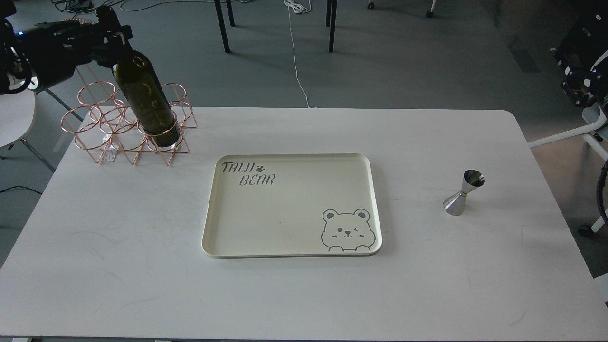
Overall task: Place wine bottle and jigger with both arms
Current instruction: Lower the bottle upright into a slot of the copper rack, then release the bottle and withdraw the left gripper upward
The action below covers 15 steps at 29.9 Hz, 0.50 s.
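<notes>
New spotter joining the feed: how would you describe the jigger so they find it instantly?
Start at the cream tray with the bear drawing in the middle of the white table. Look right of it: the jigger stands alone on bare tabletop. It is small, shiny silver and hourglass-shaped.

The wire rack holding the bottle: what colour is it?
Rose-gold, copper-toned wire rack, seen in the head view.

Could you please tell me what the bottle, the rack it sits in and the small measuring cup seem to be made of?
The wine bottle looks like dark olive glass: glossy, with light reflections. The rack appears to be thin copper-coloured metal wire bent into open rings. The jigger looks like polished steel, mirror-bright with a reflective cup.
</notes>
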### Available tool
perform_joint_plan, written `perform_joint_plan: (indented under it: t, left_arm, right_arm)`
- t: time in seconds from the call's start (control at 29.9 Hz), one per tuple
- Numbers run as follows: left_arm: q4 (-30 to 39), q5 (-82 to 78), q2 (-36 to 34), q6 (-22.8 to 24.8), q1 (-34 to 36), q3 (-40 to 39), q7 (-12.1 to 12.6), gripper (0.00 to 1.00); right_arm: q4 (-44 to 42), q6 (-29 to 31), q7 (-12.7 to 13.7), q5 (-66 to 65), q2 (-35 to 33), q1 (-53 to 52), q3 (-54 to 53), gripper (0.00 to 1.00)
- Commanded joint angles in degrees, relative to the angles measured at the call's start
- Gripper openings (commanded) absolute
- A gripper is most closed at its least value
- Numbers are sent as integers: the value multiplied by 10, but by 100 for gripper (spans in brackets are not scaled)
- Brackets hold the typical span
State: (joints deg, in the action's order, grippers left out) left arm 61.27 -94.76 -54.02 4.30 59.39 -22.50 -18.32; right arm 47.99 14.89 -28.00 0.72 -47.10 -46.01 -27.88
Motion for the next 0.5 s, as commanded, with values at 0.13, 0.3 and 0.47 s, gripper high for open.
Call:
perform_joint_plan:
  t: [0.13, 0.3, 0.47]
  left_arm:
    - [-11, -1, 4, -8, -1, 0, 0, 58]
    - [-10, 19, 10, -36, 1, -5, 1, 87]
    - [-9, 175, 1, -69, 3, -11, -2, 98]
  right_arm:
    - [0, 0, 0, 0, 0, 0, 0, 97]
    - [0, 1, 0, 0, -1, 0, 0, 97]
    - [0, 0, 0, 0, -4, 0, 0, 97]
